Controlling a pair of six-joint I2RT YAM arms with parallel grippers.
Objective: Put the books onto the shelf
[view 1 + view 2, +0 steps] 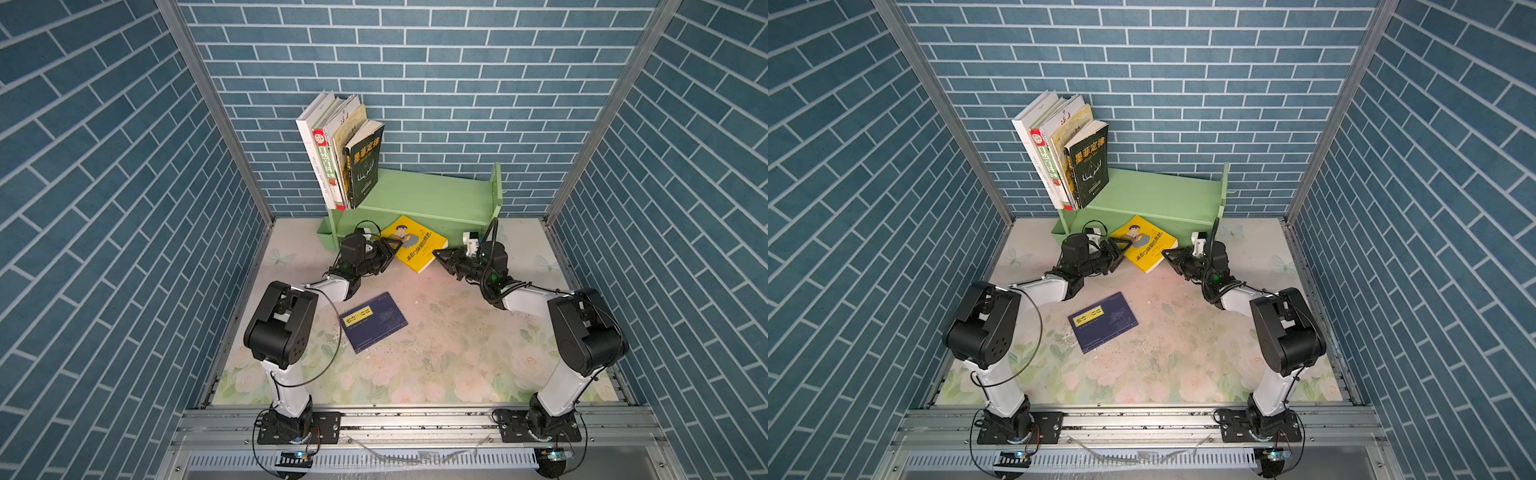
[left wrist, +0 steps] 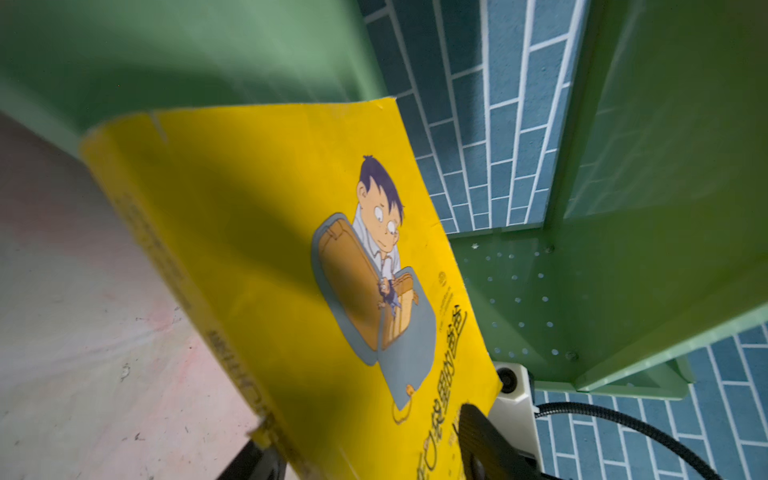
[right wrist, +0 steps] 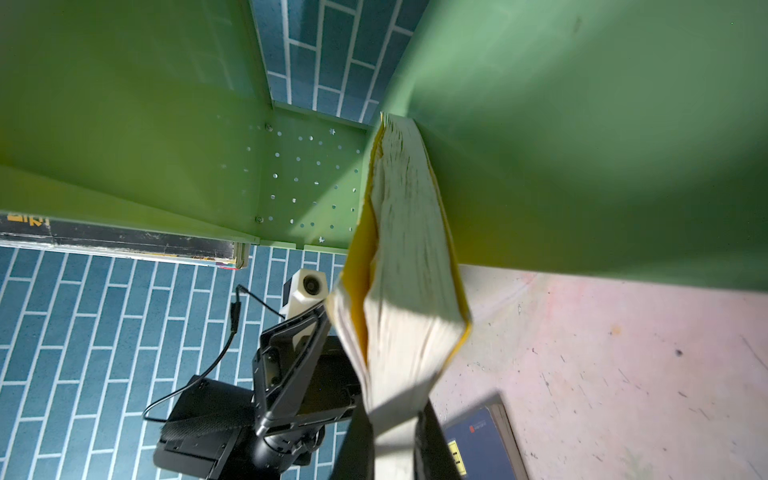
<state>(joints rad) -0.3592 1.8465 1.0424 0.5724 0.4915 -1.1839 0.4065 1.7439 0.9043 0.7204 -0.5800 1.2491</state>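
Yellow book (image 1: 415, 245) tilted on edge, far corner inside the shelf (image 1: 428, 195)'s lower tier; right gripper (image 1: 436, 252) clamped on its page edge, left gripper (image 1: 392, 246) parted at the spine. Stand upright first, then push in squarely, minding the splayed cover.

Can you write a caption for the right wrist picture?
Right gripper pinches the yellow book by its pages, far end at the green shelf.

Top views: high at the front, angled down toward the shelf (image 1: 415, 195); both share the whole table (image 1: 436, 332).
Left wrist: close, facing the yellow book (image 2: 249, 228) cover.
Right wrist: close, facing its page edge (image 3: 405, 232).
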